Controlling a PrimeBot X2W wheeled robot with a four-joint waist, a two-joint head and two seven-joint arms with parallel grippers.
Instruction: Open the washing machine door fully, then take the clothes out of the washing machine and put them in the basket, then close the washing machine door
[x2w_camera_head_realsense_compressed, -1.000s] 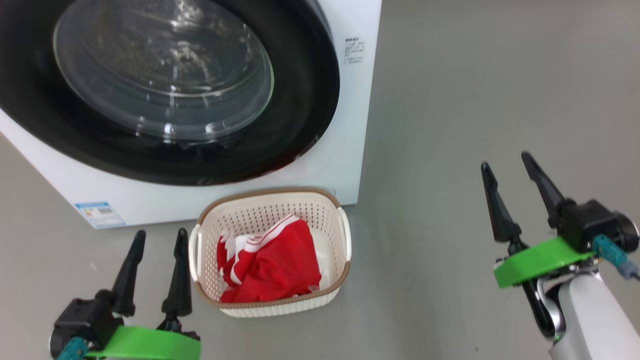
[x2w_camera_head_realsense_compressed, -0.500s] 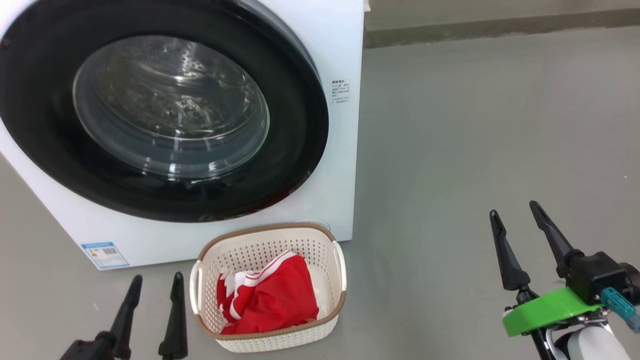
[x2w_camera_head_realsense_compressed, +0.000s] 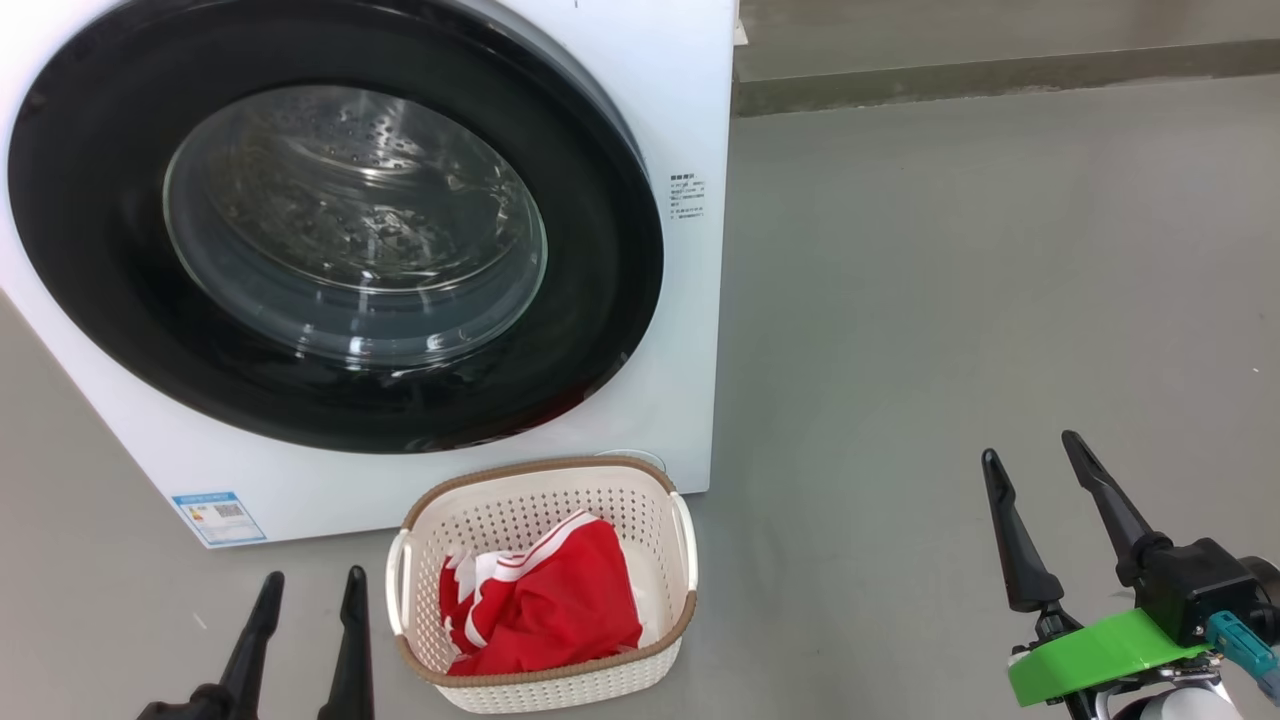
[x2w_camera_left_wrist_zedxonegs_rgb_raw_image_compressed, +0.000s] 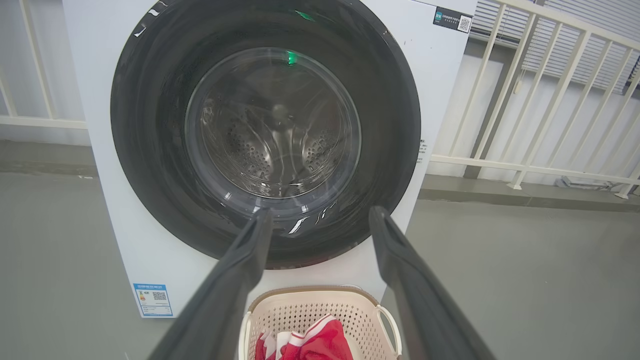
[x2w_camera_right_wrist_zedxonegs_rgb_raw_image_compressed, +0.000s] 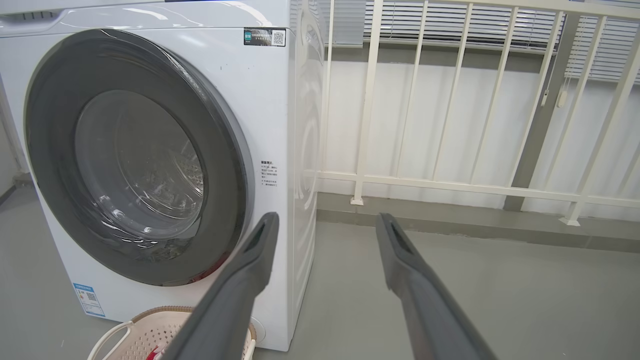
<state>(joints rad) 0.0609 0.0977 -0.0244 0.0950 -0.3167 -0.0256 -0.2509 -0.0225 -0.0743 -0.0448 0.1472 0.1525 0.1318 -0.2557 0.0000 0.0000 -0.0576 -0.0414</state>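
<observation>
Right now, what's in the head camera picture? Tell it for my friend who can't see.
A white washing machine, its round black door shut, stands on a grey floor with a cream basket of red clothes in front. The left gripper and right gripper sit open and empty at the bottom corners.

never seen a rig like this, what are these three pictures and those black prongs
It is a two-armed robot facing a white washing machine. One picture comes from a camera on its head, looking down; the other two from cameras on its wrists, each looking along that arm's dark fingers. Those prongs are the left claw and right claw, both open, holding nothing. On the grey floor stands a cream basket with red clothes inside. The machine's round door is shut.
</observation>
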